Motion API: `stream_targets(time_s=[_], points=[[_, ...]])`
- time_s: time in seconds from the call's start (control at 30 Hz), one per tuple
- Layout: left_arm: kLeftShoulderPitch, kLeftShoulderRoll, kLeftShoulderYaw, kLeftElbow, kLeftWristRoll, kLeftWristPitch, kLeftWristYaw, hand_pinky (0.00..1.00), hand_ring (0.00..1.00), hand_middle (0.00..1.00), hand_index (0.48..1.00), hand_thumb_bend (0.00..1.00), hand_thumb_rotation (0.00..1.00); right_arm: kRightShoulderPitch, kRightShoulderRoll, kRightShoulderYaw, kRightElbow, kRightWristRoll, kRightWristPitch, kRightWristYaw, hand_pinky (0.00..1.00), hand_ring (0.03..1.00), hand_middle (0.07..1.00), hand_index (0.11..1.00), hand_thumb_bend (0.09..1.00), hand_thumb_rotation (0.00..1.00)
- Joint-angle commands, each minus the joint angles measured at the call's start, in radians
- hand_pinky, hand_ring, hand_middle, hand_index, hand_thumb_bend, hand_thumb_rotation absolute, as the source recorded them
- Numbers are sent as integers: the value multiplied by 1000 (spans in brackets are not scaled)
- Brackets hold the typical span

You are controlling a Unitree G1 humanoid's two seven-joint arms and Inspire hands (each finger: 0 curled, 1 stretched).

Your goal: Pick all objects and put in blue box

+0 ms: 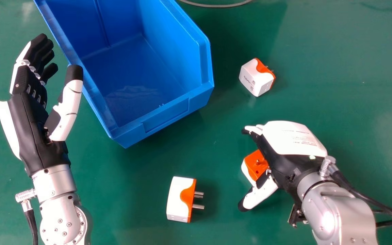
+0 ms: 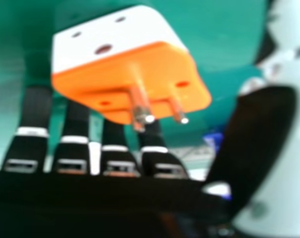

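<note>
My left hand (image 1: 29, 119) is open at the left, its thumb beside the wall of the blue box (image 1: 168, 117). At the right, my open right hand (image 1: 291, 139) is over a white and orange plug adapter (image 1: 256, 165), which lies between thumb and fingers and is partly covered. In the right hand view, the adapter (image 2: 125, 74) has its metal pins showing, with the straight fingers and thumb of my right hand (image 2: 259, 134) around it. A second adapter (image 1: 179, 199) lies at the lower middle, pins pointing right. A third adapter (image 1: 255, 77) rests right of the box.
The green table (image 1: 141, 170) lies under everything. A grey cable (image 1: 216, 5) curves along the far edge behind the box. Black cables (image 1: 383, 207) run beside my right forearm.
</note>
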State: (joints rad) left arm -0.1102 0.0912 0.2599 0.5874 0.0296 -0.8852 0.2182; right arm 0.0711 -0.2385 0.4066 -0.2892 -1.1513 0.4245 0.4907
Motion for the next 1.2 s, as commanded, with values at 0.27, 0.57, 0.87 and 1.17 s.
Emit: stream_targets(time_s=[0.27, 0.57, 0.87, 1.17], points=[[6, 0, 0, -31, 5, -8, 5, 797, 819, 815, 782, 687, 469, 21, -10, -48, -10, 187, -3, 21, 329, 503, 601, 642, 621, 50], [8, -1, 0, -33, 0, -10, 1, 792, 816, 813, 780, 689, 473, 29, -47, -21, -8, 186, -63, -87, 267, 425, 537, 570, 554, 20], [11, 4, -2, -37, 2, -5, -2, 795, 816, 814, 781, 685, 471, 44, -37, -16, 14, 201, -104, -224, 264, 392, 513, 529, 521, 5], [3, 5, -2, -34, -3, -3, -6, 797, 817, 816, 784, 684, 470, 36, -34, -16, 23, 228, -116, -262, 285, 402, 521, 513, 512, 2]])
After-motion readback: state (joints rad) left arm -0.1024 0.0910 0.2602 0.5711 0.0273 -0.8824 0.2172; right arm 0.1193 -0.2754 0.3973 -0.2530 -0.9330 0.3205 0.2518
